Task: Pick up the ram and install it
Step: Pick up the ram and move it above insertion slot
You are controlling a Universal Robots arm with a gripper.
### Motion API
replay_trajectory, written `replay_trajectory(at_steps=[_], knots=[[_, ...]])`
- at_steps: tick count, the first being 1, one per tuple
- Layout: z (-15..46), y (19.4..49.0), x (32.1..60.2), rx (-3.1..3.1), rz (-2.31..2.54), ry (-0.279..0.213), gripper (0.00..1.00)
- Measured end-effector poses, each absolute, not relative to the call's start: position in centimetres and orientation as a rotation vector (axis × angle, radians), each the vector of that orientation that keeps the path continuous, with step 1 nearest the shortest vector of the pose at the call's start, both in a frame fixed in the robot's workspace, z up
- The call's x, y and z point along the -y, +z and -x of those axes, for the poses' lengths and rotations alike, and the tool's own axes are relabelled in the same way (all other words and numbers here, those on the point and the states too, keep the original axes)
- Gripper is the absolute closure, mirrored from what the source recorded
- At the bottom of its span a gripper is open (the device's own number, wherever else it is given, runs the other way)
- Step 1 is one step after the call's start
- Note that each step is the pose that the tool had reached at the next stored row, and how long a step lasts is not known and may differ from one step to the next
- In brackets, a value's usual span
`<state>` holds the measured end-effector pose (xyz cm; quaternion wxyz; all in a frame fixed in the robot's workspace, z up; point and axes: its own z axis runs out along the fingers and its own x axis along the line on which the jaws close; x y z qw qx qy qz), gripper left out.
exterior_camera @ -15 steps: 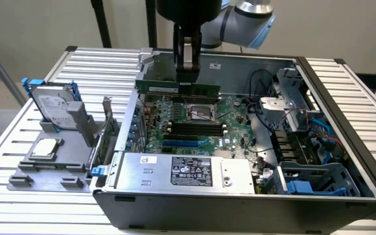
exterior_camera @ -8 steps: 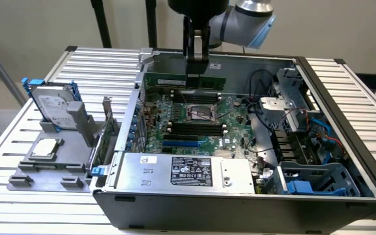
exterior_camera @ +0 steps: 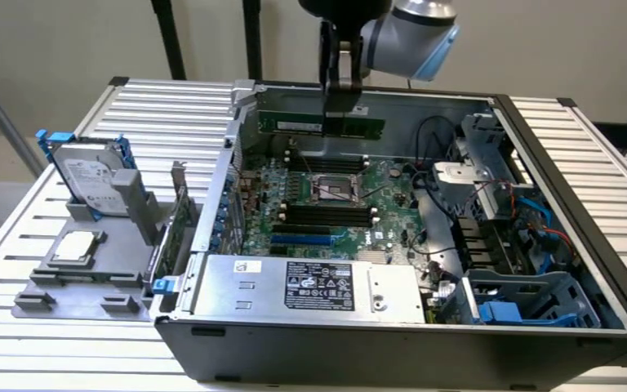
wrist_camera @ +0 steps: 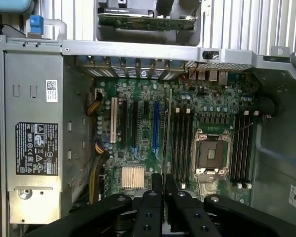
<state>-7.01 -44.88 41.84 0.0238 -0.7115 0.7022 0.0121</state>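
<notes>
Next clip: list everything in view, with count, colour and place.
ram: one, green, held over the case's far side
computer case: one, black, open, on the table
motherboard: one, green, inside the case
power supply: one, silver, at the case's near edge
hard drive: one, silver in a blue frame, upright on the holder
holder: one, grey, at the exterior view's left
expansion card: one, upright between holder and case
table: one, silver, slatted
gripper: one, black, shut on the ram
</notes>
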Motion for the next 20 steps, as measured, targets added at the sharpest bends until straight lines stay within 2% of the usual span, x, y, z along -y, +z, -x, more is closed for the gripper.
replay_trajectory(at_steps=[15,20], knots=[[4.2,39.3,41.6,-2.172,2.201,0.038,0.86],[4.0,38.8,41.3,-2.167,2.196,0.048,0.86]])
